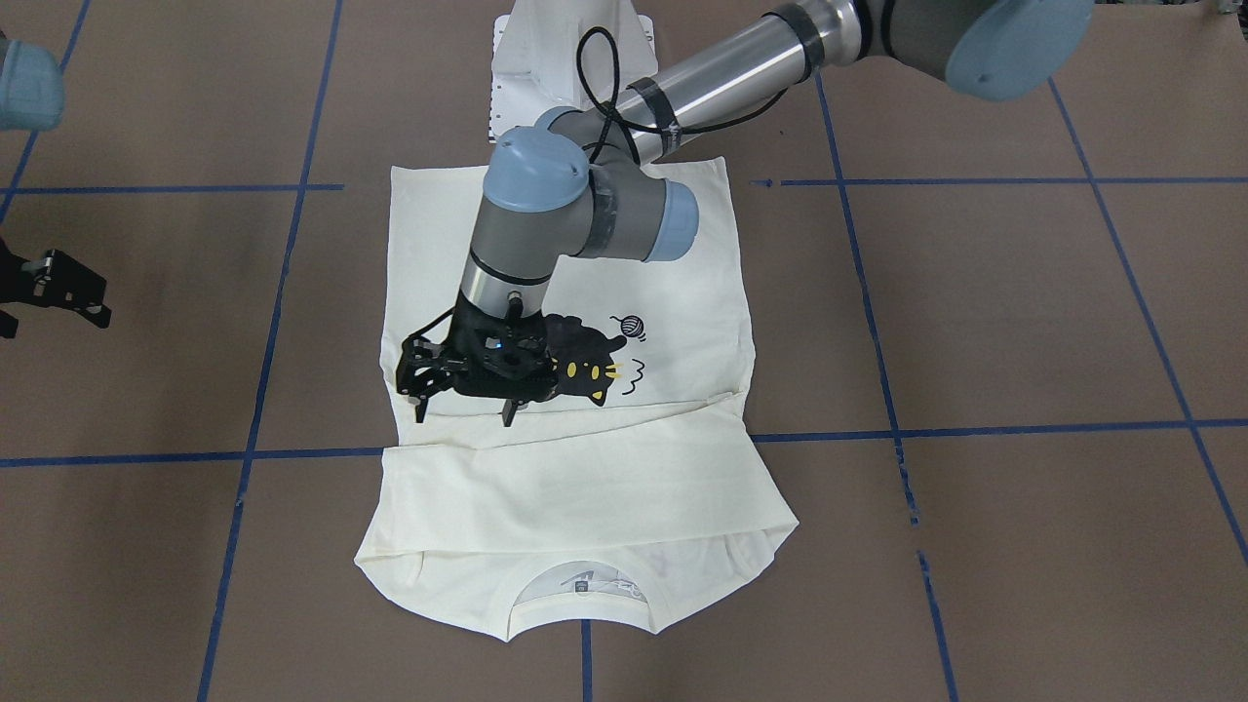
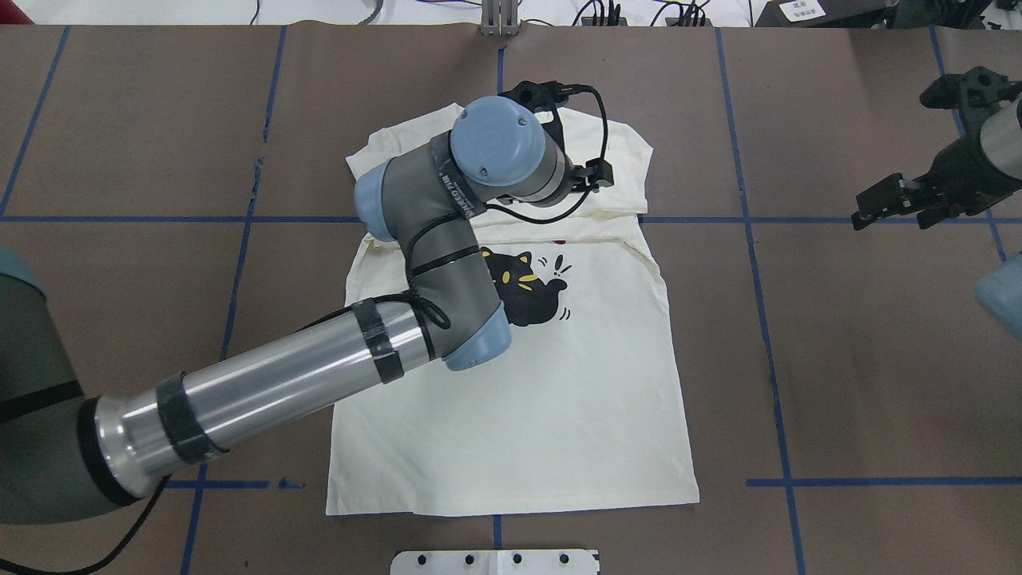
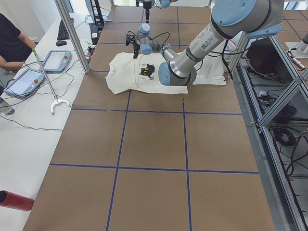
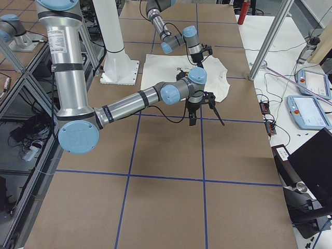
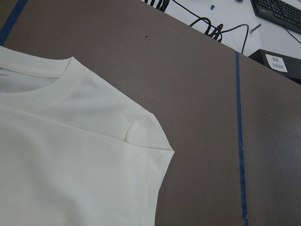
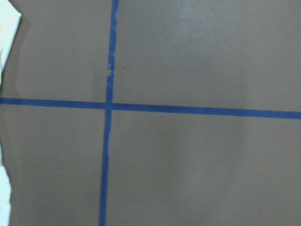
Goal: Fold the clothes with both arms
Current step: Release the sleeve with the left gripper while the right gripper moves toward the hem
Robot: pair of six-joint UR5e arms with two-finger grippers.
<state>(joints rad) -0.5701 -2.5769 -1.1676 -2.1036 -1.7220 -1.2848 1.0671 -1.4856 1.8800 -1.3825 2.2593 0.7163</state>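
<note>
The cream-white shirt (image 1: pixel 585 487) lies flat on the brown table, front up, with the black cat print (image 1: pixel 585 366) showing. Its sleeves are folded across the chest near the collar. It also shows in the overhead view (image 2: pixel 559 383). My left gripper (image 1: pixel 463 414) is open and empty, pointing down just above the shirt beside the cat print, near the fold edge. The left wrist view shows the collar and one shoulder (image 5: pixel 70 155). My right gripper (image 2: pixel 890 217) is open and empty over bare table, well off to the shirt's side; it also shows in the front-facing view (image 1: pixel 54 317).
The white pedestal base (image 1: pixel 570 58) stands at the robot's edge of the table. Blue tape lines (image 6: pixel 108 106) grid the brown surface. A metal post (image 3: pixel 72 33), tablets (image 3: pixel 55 60) and a person (image 3: pixel 9 43) are beyond the far table edge.
</note>
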